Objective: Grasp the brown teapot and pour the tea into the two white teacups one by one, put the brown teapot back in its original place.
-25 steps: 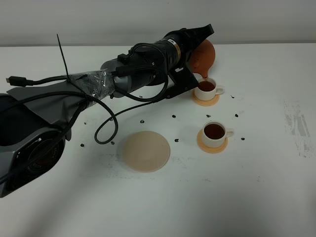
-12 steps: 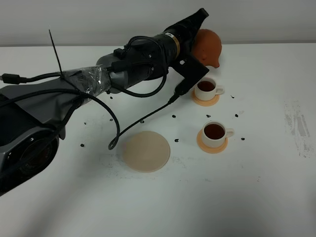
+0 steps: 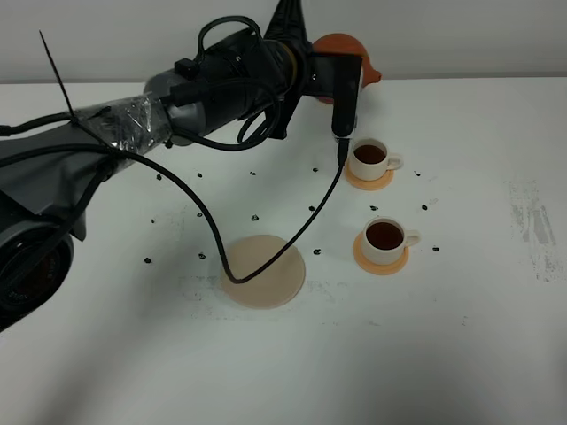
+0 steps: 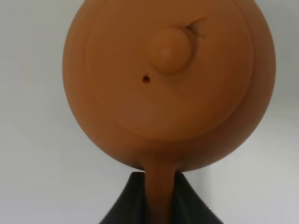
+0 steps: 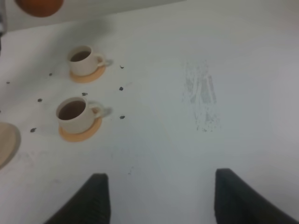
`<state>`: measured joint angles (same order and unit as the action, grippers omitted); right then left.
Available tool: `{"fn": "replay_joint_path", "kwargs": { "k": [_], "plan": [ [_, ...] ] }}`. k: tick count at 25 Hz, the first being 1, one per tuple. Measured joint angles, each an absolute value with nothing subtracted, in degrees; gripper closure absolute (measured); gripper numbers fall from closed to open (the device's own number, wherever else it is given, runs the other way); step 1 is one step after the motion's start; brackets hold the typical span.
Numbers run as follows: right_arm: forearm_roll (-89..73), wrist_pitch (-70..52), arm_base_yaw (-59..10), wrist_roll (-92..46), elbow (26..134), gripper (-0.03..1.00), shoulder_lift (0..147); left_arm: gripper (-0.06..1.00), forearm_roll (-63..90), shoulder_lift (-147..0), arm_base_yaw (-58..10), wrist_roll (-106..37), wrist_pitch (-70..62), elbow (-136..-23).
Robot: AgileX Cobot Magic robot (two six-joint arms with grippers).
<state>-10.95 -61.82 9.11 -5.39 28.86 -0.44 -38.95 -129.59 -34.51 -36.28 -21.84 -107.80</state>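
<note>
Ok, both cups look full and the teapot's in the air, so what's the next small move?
Probably carry the terracotta-orange clay teapot toward the flat round beige disc, keeping it level. Both small white cups on their orange coasters hold dark tea, the disc sits bare, and the left end effector grips the teapot's handle, lifted clear of the table.

I am working at what is looking like a lab test bench: a bare white tabletop (image 3: 461, 354) against a blank pale wall (image 3: 461, 40). Dark specks (image 3: 312, 209) and a grey scuff patch (image 3: 532, 230) are marking it, and my cabling (image 3: 266, 257) is trailing loose.
</note>
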Motion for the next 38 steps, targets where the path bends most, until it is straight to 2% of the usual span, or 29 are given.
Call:
{"fn": "replay_joint_path", "kwargs": {
  "k": [6,12,21,38],
  "plan": [
    [-11.0,-61.8,9.1,-5.4,28.9,0.46,-0.4,0.82,-17.4,-128.0,-32.3,-34.6,-35.0,-107.8],
    [-11.0,-61.8,9.1,-5.4,28.9,0.46,-0.4,0.82,-1.4,-127.7,-30.7,-33.8,-40.5,-107.8],
    [-11.0,-61.8,9.1,-5.4,28.9,0.46,-0.4,0.82,-0.9,-127.7,-28.2,-21.5,-45.2,-107.8],
    [-11.0,-61.8,9.1,-5.4,28.9,0.46,-0.4,0.82,0.5,-134.3,-27.2,-20.5,-44.0,-107.8]
  ]
}}
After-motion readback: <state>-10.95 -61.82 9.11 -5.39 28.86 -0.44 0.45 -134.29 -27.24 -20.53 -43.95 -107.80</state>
